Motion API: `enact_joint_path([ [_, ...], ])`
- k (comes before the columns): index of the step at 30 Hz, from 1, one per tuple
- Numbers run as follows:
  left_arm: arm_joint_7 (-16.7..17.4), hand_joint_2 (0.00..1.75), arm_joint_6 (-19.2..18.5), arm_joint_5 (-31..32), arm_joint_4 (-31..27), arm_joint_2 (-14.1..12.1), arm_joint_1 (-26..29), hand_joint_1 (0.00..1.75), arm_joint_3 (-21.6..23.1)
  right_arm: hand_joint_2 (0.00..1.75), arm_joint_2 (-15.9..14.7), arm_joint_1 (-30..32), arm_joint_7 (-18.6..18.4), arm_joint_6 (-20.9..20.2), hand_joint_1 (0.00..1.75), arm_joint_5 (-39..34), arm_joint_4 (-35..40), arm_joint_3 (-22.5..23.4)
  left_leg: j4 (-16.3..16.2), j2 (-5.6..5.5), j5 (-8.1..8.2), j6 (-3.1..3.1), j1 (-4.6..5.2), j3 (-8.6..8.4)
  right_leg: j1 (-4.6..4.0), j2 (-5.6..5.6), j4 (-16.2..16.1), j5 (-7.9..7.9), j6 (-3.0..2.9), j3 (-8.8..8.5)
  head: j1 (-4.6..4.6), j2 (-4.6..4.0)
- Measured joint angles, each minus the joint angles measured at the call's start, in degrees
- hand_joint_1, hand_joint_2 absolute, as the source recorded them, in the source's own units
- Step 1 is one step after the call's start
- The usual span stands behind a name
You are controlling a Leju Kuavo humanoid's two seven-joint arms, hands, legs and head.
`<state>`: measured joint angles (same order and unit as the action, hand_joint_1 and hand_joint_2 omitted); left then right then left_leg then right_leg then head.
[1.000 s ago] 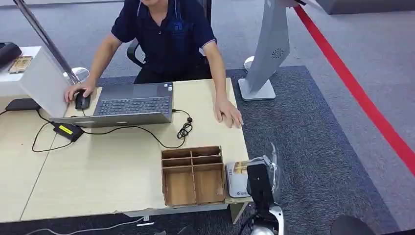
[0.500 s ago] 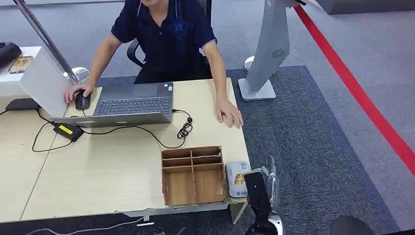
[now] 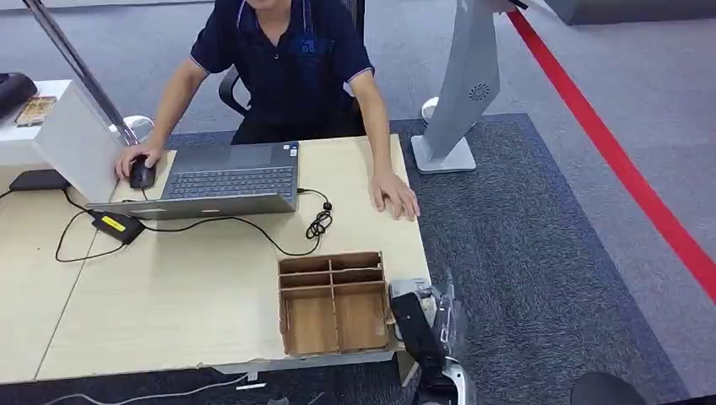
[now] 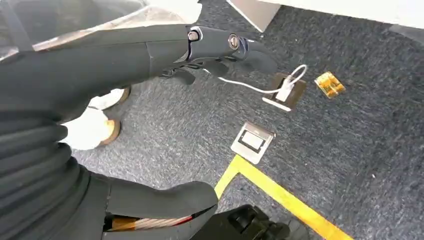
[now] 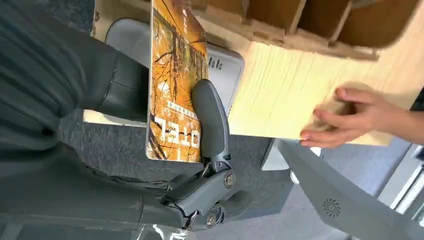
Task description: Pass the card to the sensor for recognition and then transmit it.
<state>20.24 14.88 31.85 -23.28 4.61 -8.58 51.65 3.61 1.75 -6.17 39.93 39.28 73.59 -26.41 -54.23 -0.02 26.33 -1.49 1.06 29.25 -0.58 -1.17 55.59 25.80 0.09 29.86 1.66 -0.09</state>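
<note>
1. Card (image 5: pixel 175 85): orange, printed with lettering. It is pinched between the thumb and fingers of the right robot hand (image 5: pixel 150 130) and is held tilted just over the sensor.
2. Sensor (image 5: pixel 227 70): a pale grey, rounded-corner reader. It sits at the near right corner of the tabletop (image 3: pixel 203 287), just beside the wooden organiser. In the head view, the right robot hand (image 3: pixel 418 325) covers most of the sensor (image 3: pixel 405 288).
3. Right robot hand: clamped on the card, with a finger pressed on the printed face and the thumb behind. The arm comes in from below the tabletop edge.
4. Left robot hand (image 4: pixel 150 55): hanging over the carpeted floor. Its fingers are held apart and nothing is in them.
5. Wooden organiser (image 3: pixel 333 302): an open-topped box divided into compartments. No card is visible in any of them.
6. Person (image 3: pixel 287 59): seated at the far side of the tabletop. One hand is on a mouse (image 3: pixel 141 174) beside a laptop (image 3: pixel 228 179), and the other hand (image 3: pixel 395 196) lies flat near the right edge.
7. Progress, as judged: the card appears to be presented to the sensor, so recognition is under way or nearly so. Whether the sensor has read it cannot be told.
8. Remaining, as judged: passing the card onward, probably to the person's waiting hand. The hand-over is not yet begun.
</note>
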Motion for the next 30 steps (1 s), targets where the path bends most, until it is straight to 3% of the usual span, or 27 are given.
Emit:
enact_joint_path([
  [8, -0.1, 1.75, -1.0, 0.9, -0.4, 0.0, -0.6, 0.00, 0.0, 1.75, -0.8, -2.0, -3.1, 0.0, 1.75, 3.3, -2.3, -3.2, 0.0, 0.00, 0.00, 0.00, 0.00, -0.02, 0.00, 0.00, 0.0, 0.00, 0.00, 0.00, 0.00, 0.00],
  [23, -0.5, 1.75, -2.0, 2.4, -0.4, 0.0, -1.0, 0.00, -0.1, 1.75, -1.9, -3.5, -4.8, 0.1, 1.75, 4.7, -4.0, -5.9, 0.0, 0.01, 0.00, 0.00, -0.02, -0.04, -0.02, 0.01, 0.0, 0.00, -0.01, -0.02, 0.02, 0.00],
  [30, -0.8, 1.75, -2.1, 3.4, -0.4, 0.0, -1.0, 0.00, -1.3, 1.75, -2.2, -3.2, -3.9, 0.2, 1.75, 5.7, -3.2, -5.9, 0.0, 0.01, 0.00, 0.00, -0.01, -0.03, -0.01, 0.01, 0.0, -0.01, 0.00, -0.02, 0.00, 0.00],
])
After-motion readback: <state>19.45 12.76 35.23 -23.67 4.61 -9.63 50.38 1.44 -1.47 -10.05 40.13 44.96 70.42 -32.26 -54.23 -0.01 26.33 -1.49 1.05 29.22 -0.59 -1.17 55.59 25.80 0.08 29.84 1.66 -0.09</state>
